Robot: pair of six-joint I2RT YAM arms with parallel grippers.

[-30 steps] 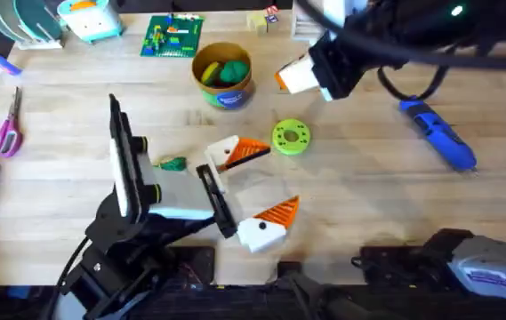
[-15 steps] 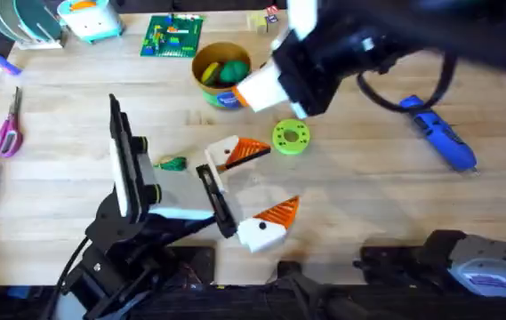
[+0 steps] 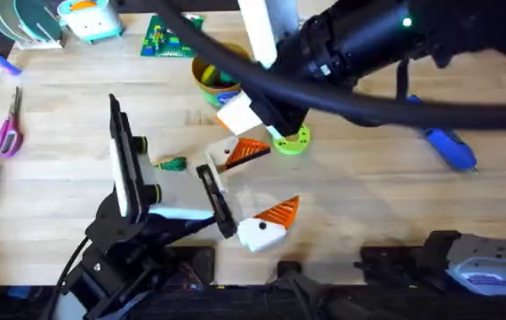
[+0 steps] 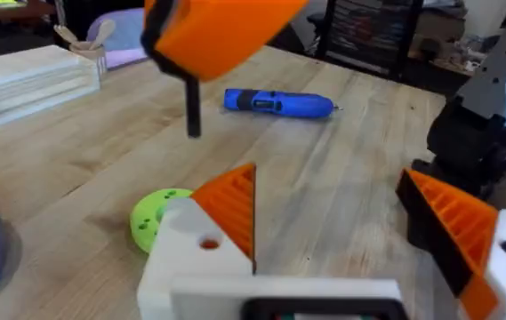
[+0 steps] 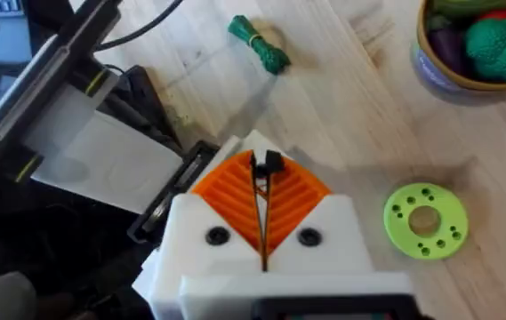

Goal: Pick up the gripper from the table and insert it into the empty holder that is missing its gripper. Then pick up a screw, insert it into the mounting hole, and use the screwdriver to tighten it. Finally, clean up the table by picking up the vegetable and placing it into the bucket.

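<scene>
My left gripper [image 3: 253, 188] lies open low over the table. Its off-white holder [image 3: 224, 153] carries the orange ribbed gripper [image 3: 253, 148], and a round mounting hole shows on the holder [image 4: 195, 253]. My right gripper [image 3: 239, 114] hovers just above that holder, shut on a thin black screw [image 5: 266, 164] that hangs point down [image 4: 193, 111]. The blue screwdriver [image 3: 448, 147] lies at the right. A dark-green vegetable [image 3: 172, 164] rests beside the left arm. Behind, the tan bucket [image 3: 201, 76] is partly covered by the right arm.
A lime-green holed disc [image 3: 293, 140] lies right of the holder. The bucket [image 5: 439, 76] holds other toy vegetables. Scissors [image 3: 5, 132] lie at the left edge, and a green brick plate [image 3: 165, 37] sits at the back. The left arm's black link [image 3: 126, 164] stands left of the vegetable.
My right arm has swung left and nearer, from right of the bucket to just above the left gripper's far finger. The left arm stayed still.
</scene>
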